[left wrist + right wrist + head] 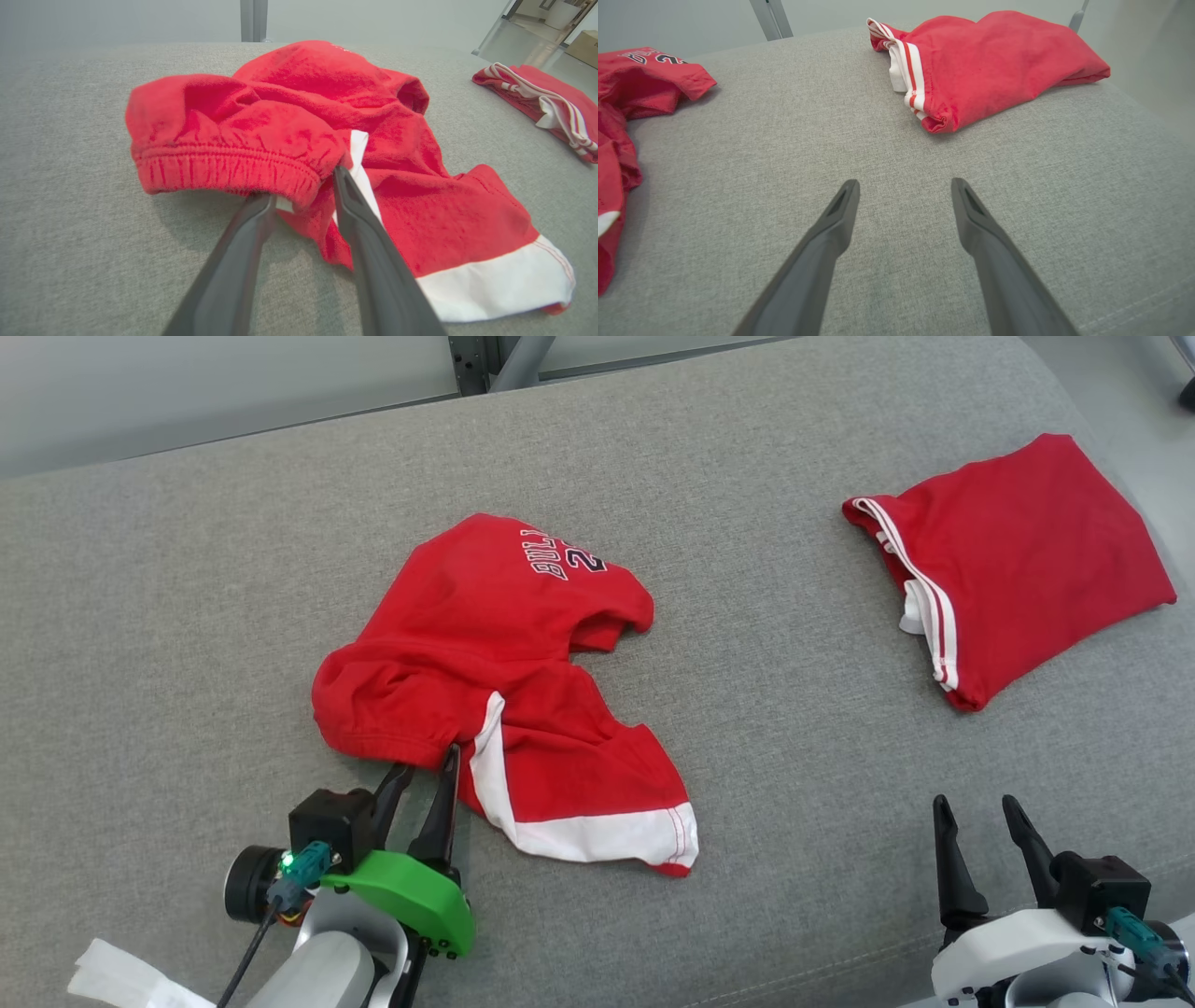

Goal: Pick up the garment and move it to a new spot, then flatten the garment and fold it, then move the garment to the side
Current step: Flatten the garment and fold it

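At ctr-left of the head view, the garment (495, 681) lies crumpled on the grey cushion (187, 616). It's a pair of red shorts w/ white trim and dark lettering on the upper part. The elastic waistband is bunched at the lower-left edge, and one white-hemmed leg trails toward btm ctr.

The left gripper (428, 767) comes up from the lower left of the frame, w/ a green guard (411, 896) on its wrist. Its two dark fingers are apart, tips right at the waistband. In the left wrist view one tip sits under the gathered elastic and the other is beside the white side stripe, w/ a corner of the band btwn them. A plain gap shows btwn the fingers, so they straddle the cloth rather than clamp it.

The right gripper (977, 800) is at the lower right of the frame, fingers spread wide over bare cushion, well apart from both cloths.

A second red garment (1018, 569), folded, w/ white stripes along one edge, lies at the upper right, well apart from the first. A white scrap (121, 980) shows at the btm-left corner. Beyond the cushion, at top ctr, stand metal frame posts (485, 359).
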`<state>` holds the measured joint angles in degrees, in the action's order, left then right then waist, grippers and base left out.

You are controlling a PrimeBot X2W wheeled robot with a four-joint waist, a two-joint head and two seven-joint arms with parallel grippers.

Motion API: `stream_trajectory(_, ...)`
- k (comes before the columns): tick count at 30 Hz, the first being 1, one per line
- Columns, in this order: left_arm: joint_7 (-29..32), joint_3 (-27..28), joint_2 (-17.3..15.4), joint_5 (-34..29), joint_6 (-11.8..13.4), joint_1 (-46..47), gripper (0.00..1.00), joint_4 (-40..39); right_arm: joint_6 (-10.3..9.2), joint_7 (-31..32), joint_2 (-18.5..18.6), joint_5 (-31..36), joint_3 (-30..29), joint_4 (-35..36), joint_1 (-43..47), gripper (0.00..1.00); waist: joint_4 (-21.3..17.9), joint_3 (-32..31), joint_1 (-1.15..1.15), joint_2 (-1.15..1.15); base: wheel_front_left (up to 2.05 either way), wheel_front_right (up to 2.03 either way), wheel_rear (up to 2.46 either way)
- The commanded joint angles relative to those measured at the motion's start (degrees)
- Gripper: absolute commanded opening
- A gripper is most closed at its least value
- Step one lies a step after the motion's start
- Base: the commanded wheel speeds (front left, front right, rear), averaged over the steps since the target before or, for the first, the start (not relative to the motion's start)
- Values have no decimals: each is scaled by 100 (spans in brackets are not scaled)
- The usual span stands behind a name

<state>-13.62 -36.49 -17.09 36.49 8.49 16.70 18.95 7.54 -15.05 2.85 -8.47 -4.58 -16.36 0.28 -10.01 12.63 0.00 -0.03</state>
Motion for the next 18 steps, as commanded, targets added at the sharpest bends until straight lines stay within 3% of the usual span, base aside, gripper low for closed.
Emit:
stream_trajectory(1,-10,-43,18,-65,-51,127,45,49,-11,-18,10,-23,8,-12,-47,100,-18,1,0,3,0,0,0)
stream_trajectory(3,2,-91,35,-96,-92,220,43,147,-11,-18,10,-47,19,-24,-57,100,-55,4,0,3,0,0,0)
stream_trajectory(7,98,-217,5,-195,-160,351,0,340,-11,-18,10,-103,43,-57,-59,100,-166,-5,0,3,0,0,0)
stream_trajectory(10,268,-290,-10,-127,-267,406,0,364,-11,-18,10,-140,26,-72,-33,100,-226,-20,0,3,0,0,0)
stream_trajectory(14,711,-58,2,455,-414,301,0,-164,-11,-18,10,-160,-19,-68,46,100,-242,-61,0,3,0,0,0)
stream_trajectory(18,1359,58,-270,878,-289,12,0,-1203,-11,-18,8,-221,-42,-72,96,100,-194,-99,0,3,0,0,0)
